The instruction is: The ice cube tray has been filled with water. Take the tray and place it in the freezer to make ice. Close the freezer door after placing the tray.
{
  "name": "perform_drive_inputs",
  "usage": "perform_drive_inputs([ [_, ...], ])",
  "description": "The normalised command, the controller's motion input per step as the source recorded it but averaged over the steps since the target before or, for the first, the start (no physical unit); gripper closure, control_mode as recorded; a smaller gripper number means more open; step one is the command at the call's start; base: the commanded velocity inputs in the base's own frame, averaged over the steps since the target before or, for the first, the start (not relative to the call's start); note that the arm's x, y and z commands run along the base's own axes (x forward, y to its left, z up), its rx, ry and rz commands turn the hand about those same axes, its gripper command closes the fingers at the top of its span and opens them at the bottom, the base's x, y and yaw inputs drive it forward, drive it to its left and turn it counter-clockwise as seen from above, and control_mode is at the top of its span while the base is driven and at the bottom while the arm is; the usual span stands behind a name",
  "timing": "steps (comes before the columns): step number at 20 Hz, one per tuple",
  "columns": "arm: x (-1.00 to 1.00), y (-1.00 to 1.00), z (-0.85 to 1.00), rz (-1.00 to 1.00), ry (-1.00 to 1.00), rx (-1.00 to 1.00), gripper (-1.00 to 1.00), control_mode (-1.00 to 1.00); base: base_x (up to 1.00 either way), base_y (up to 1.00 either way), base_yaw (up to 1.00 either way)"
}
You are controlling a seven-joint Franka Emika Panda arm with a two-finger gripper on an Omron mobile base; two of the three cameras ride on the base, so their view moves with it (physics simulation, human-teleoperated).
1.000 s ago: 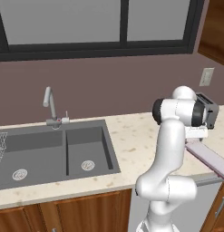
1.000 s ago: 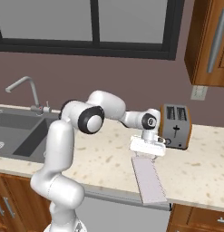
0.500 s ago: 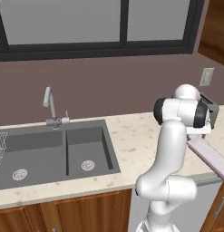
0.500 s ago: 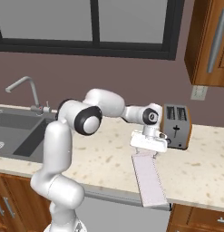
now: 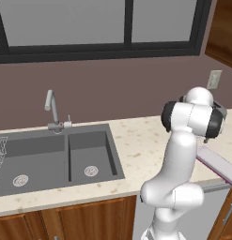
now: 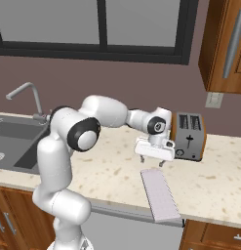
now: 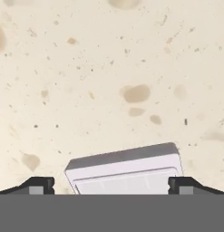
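Observation:
The ice cube tray (image 6: 160, 194) lies flat on the speckled counter, a pale lavender slab whose near end overhangs the front edge. It also runs off the right edge in the left base view as the tray (image 5: 219, 164). My gripper (image 6: 151, 161) hangs open just above the tray's far end, pointing down, with nothing between its fingers. In the hand view the tray's end (image 7: 127, 171) sits low in the picture between the two spread fingertips (image 7: 41, 185). The freezer is out of view.
An orange-and-grey toaster (image 6: 189, 136) stands close behind and to the right of the hand, against the wall. A double sink (image 5: 61, 157) with a tap (image 5: 52, 110) lies to the left. Wooden cabinets (image 6: 227, 46) hang at the upper right.
The hand has shifted slightly left and up over the tray's far end. The jaws have stayed wide apart and the tray has not moved.

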Motion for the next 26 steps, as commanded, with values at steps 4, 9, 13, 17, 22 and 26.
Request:
perform_drive_inputs([
  [4, 0.0, 0.29, 0.09, 0.0, -0.27, 0.0, -1.0, -1.0, 0.0, 0.0, 0.0],
  [9, -0.27, 0.04, 0.49, -0.01, -0.14, 0.0, -1.0, -1.0, 0.0, 0.0, 0.0],
  [13, -0.25, 0.0, 0.54, -0.09, 0.0, -0.04, -1.0, -1.0, 0.0, 0.0, 0.0],
  [17, -0.11, -0.03, 0.34, -0.14, 0.02, -0.04, -1.0, -1.0, 0.0, 0.0, 0.0],
  [22, -0.06, -0.14, 0.06, -0.18, 0.02, -0.04, -1.0, -1.0, 0.0, 0.0, 0.0],
  [26, -0.19, -0.69, -0.03, -0.27, 0.0, 0.0, -1.0, -1.0, 0.0, 0.0, 0.0],
])
